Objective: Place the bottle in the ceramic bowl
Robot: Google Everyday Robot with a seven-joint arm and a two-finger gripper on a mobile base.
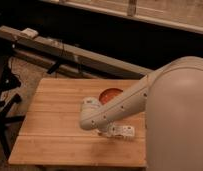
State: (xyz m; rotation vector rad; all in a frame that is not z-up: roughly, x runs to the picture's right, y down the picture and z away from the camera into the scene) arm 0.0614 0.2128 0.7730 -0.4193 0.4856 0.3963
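One end effector [108, 130] beside bottle [123, 132]

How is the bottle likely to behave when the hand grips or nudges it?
The bottle seems to lie on its side on the table, beside the hand low under the arm, so a nudge would probably roll it. Small and slim, it is likely light. Its smooth-looking white body might slip in a loose grip.
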